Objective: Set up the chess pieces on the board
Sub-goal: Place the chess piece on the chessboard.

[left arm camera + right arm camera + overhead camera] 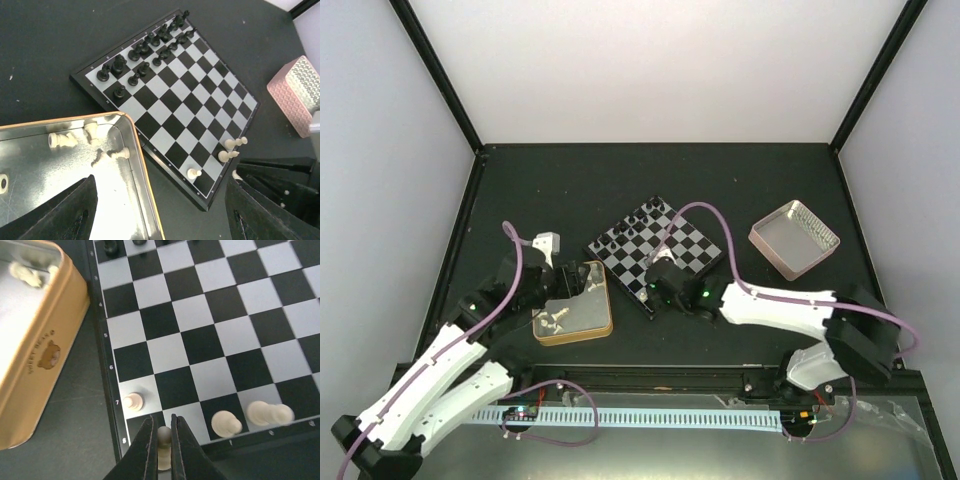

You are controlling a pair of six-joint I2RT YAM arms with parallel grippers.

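The board (690,245) lies mid-table, with black chess pieces (142,50) lined along its far edge. Three cream-white pieces stand at its near corner: a pawn (133,401) and two taller ones (226,424). My right gripper (161,427) is shut on another cream-white piece (163,440), holding it upright over the dark corner square beside the pawn. My left gripper (160,220) hangs open over the edge of the gold-rimmed tin (135,150), empty. Several white pieces (62,140) lie loose inside that tin.
The tin (605,310) sits just left of the board's near corner, close to my right gripper (653,292). A pinkish silver tray (794,238) stands to the right of the board. Dark frame posts border the table at the back.
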